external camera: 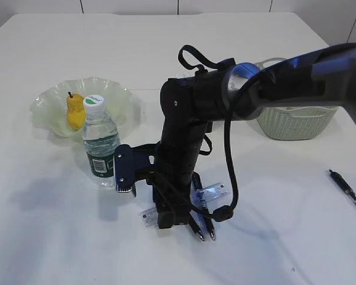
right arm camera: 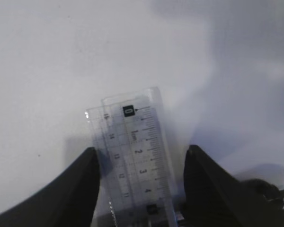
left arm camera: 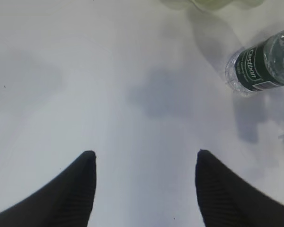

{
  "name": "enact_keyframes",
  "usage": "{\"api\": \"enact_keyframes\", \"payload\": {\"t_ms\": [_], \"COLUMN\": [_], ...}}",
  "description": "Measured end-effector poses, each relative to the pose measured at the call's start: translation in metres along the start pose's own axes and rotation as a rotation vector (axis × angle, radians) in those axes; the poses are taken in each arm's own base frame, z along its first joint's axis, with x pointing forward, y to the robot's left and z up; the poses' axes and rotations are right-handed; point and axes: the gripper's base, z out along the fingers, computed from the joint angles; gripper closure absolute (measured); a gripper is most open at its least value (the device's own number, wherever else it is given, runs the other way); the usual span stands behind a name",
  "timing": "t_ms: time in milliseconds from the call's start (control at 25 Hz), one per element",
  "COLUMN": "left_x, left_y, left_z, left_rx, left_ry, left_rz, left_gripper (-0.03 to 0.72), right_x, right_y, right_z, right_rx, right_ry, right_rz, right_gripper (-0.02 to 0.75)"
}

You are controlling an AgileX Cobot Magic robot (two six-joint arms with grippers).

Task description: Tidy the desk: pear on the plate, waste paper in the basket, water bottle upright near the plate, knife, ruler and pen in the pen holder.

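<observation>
The clear ruler [right arm camera: 139, 156] lies flat on the white desk [external camera: 59, 237]. My right gripper [right arm camera: 142, 163] is open, with one finger on each side of the ruler. In the exterior view the right arm reaches across the middle, its gripper [external camera: 162, 208] pointing down over the ruler [external camera: 216, 193]. The pear [external camera: 75, 111] lies in the pale green plate [external camera: 115, 98]. The water bottle [external camera: 100, 142] stands upright beside the plate. My left gripper [left arm camera: 144, 163] is open and empty over bare desk, with the bottle [left arm camera: 262, 66] to its upper right. The knife, pen holder and waste paper are out of view.
The sage-green basket [external camera: 296, 123] stands at the right, partly behind the right arm. A black pen [external camera: 347, 191] lies near the right edge. The plate's rim [left arm camera: 213, 4] shows at the top of the left wrist view.
</observation>
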Motion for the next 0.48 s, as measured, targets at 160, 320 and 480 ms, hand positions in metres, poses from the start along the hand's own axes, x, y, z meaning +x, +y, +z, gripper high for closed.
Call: {"api": "enact_keyframes", "payload": {"t_ms": [160,320,480], "left_x": [-0.0008,-0.0008,-0.0009], "left_y": [0.0,0.0,0.0], "left_z": [0.0,0.0,0.0], "left_rx": [0.0,0.0,-0.001], "left_ry": [-0.008,-0.008,-0.01], "left_rz": [0.0,0.0,0.0], "left_gripper": [0.221,0.221,0.221], "right_x": [0.0,0.0,0.0001], "right_y": [0.0,0.0,0.0002], "right_z": [0.0,0.0,0.0], "right_rx": [0.0,0.0,-0.002], "right_ry": [0.0,0.0,0.001], "right_rz": [0.001,0.001,0.001], "right_gripper": [0.387,0.451,0.453]}}
